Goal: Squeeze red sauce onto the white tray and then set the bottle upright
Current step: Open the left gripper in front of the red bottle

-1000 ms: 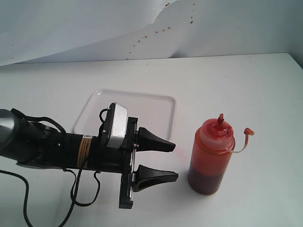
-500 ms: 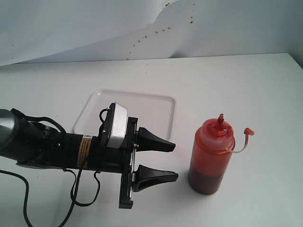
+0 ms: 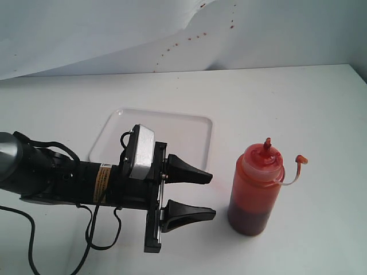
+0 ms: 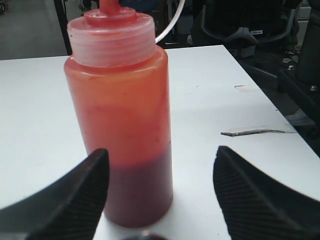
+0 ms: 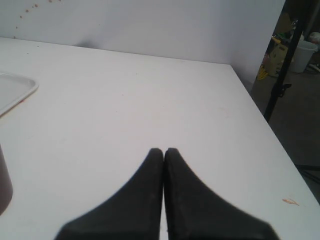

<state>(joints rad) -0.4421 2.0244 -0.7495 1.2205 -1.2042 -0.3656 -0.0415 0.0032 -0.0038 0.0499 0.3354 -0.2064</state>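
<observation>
**mika:** What's sitting around the bottle? Anything blocking it?

**tor:** Nah, it's pretty open. Closest to the exterior camera, a black cable [image 3: 87, 232] loops under the left arm. Next is the bottle [image 3: 256, 192], upright on the white table [image 3: 309, 103]. The red sauce [image 3: 248, 220] sits dark in its lower part, the nozzle [image 3: 266, 143] points up, and the little cap [image 3: 301, 160] hangs off its tether to one side. The white tray [image 3: 192, 123] lies further back and left of the bottle, with the gripper partly covering it. Right at the back is a white backdrop [image 3: 86, 34] with red specks. The left wrist view also shows a strip of tape [image 4: 255, 132] on the table past the bottle.

**mika:** And the jaws?

**tor:** The left gripper [image 3: 213, 195] is spread partway and empty. Its tips aim at the bottle and are near it but not touching. The right gripper [image 5: 164, 152] is clenched tight on nothing over bare table.

**mika:** Anything move in the last second?

**tor:** Nope, arm, bottle and tray are exactly where they were.
</observation>
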